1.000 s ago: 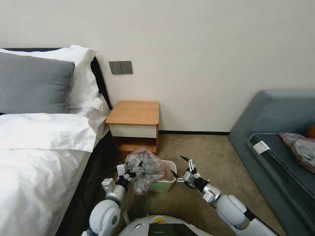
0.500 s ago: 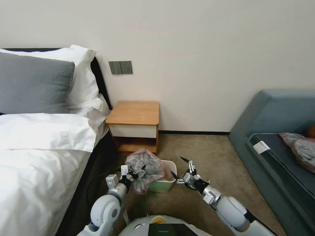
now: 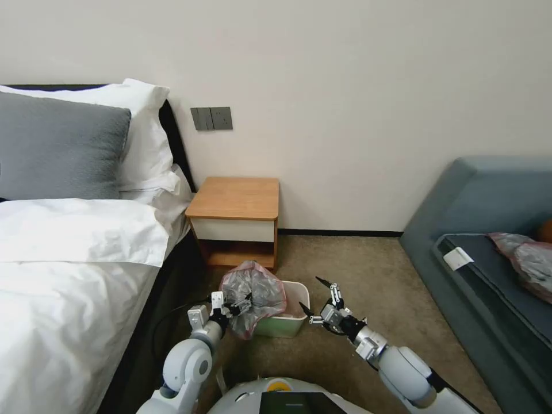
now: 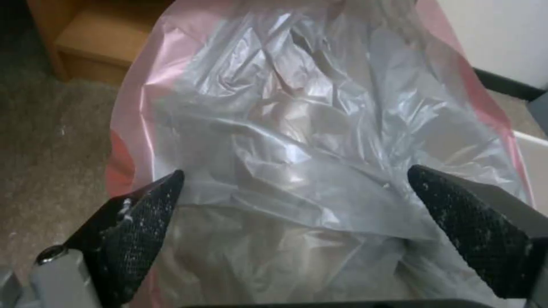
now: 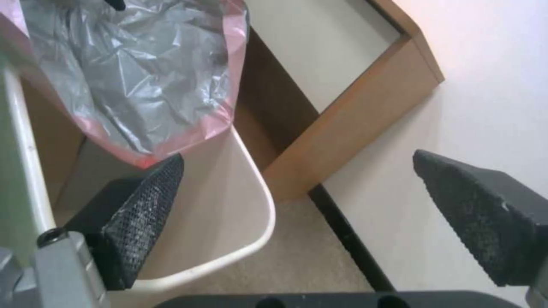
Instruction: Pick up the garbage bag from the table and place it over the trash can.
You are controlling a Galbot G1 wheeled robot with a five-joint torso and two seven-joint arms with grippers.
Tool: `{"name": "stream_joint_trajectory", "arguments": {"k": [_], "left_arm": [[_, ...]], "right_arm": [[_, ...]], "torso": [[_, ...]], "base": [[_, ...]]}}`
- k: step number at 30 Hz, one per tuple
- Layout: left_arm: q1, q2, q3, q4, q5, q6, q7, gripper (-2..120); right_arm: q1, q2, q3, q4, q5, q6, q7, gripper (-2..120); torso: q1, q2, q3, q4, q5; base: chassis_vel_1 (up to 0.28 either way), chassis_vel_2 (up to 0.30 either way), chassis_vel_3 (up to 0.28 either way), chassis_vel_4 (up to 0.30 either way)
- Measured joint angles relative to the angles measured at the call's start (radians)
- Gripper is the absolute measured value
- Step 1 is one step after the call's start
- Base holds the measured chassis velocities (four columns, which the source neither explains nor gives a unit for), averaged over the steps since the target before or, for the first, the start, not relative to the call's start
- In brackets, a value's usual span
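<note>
Silvery-grey garbage bag [image 3: 253, 297], crumpled and pink-rimmed, drapes over the trash can's [image 3: 286, 327] left side. Left gripper [image 3: 240, 302] has moved lower, fingers spread around the plastic; right gripper [image 3: 317, 297] unchanged, spread wide just beside the can.

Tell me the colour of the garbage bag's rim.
Pink-red, edging the silvery-grey garbage bag; clearest in the right wrist view.
</note>
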Motion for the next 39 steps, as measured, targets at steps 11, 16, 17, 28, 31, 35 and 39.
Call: {"name": "stream_joint_trajectory", "arguments": {"k": [11, 16, 17, 28, 31, 35, 39], "left_arm": [[-0.01, -0.02, 0.005, 0.018, -0.009, 0.02, -0.015, 92], [-0.004, -0.024, 0.007, 0.019, -0.039, -0.027, -0.052, 91], [-0.004, -0.024, 0.007, 0.019, -0.039, -0.027, -0.052, 91], [-0.016, -0.033, 0.012, 0.052, -0.034, 0.007, -0.046, 56], [-0.019, -0.036, 0.015, 0.058, -0.022, 0.015, -0.032, 48], [-0.021, -0.039, 0.019, 0.063, -0.005, 0.022, -0.027, 34], [-0.021, -0.038, 0.019, 0.061, 0.009, 0.024, -0.027, 19]], "right_arm": [[-0.002, 0.003, 0.0, -0.003, 0.0, 0.0, 0.001, 100], [-0.002, 0.003, 0.001, -0.005, 0.0, 0.0, 0.001, 100], [-0.002, 0.003, 0.001, -0.005, 0.0, 0.0, 0.001, 100], [0.0, 0.003, 0.003, -0.004, 0.004, -0.001, 0.0, 100], [-0.005, 0.002, 0.008, -0.001, 0.004, -0.001, 0.001, 100], [-0.008, 0.003, 0.011, -0.001, 0.006, -0.002, 0.001, 100], [-0.009, 0.003, 0.012, -0.001, 0.009, -0.003, 0.001, 100]], "torso": [[0.0, 0.0, 0.0, 0.0, 0.0001], [0.0, 0.0, 0.0, 0.0, 0.0], [0.0, 0.0, 0.0, 0.0, 0.0], [0.0, 0.0, 0.0, 0.0, 0.0], [0.0, 0.0, 0.0, 0.0, 0.0001], [0.0, 0.0, 0.0, 0.0, 0.0001], [0.0, 0.0, 0.0, 0.0001, 0.0001]], "base": [[0.0, 0.0, 0.0, 0.0], [0.0, 0.0, 0.0, 0.0], [0.0, 0.0, 0.0, 0.0], [0.0, 0.0, 0.0, 0.0], [0.0, 0.0, 0.0, 0.0], [0.0, 0.0, 0.0, 0.0], [0.0, 0.0, 0.0, 0.0]]}}
